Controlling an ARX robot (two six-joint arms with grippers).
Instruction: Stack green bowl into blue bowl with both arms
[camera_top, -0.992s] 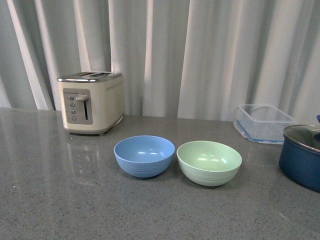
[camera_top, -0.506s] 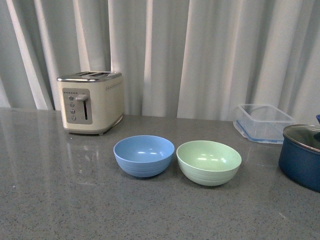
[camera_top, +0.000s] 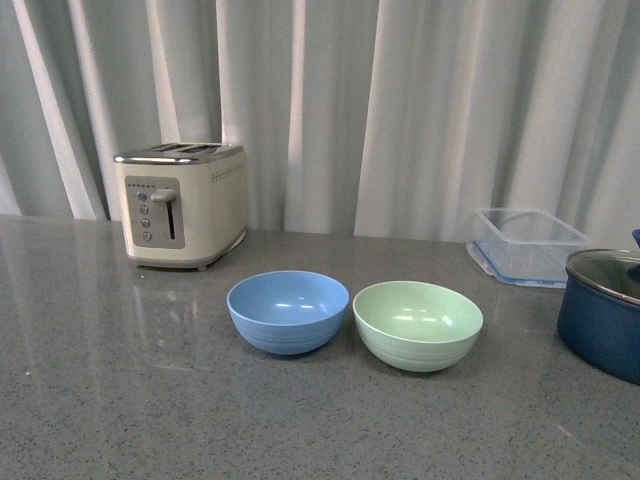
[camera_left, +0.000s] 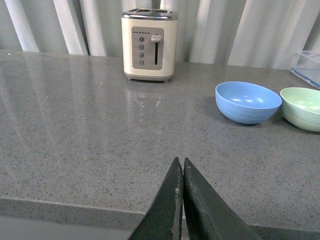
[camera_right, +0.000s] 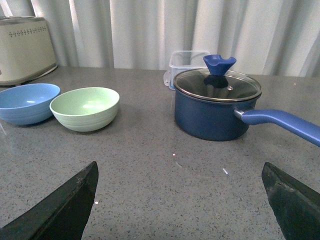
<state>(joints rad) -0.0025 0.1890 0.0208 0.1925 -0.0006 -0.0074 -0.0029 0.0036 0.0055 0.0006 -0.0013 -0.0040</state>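
Observation:
The green bowl (camera_top: 418, 325) stands upright on the grey counter, right beside the blue bowl (camera_top: 288, 311), which is on its left; both are empty. Neither arm shows in the front view. In the left wrist view my left gripper (camera_left: 180, 162) is shut with nothing in it, low over the counter's near edge, well short of the blue bowl (camera_left: 248, 102) and the green bowl (camera_left: 302, 107). My right gripper (camera_right: 180, 167) is open wide over bare counter, with the green bowl (camera_right: 85, 108) and the blue bowl (camera_right: 27, 103) off to one side ahead of it.
A cream toaster (camera_top: 183, 204) stands behind the blue bowl to the left. A clear plastic container (camera_top: 525, 245) sits at the back right. A dark navy pot with a glass lid (camera_right: 216, 103) and a long blue handle (camera_right: 282, 123) stands right of the green bowl.

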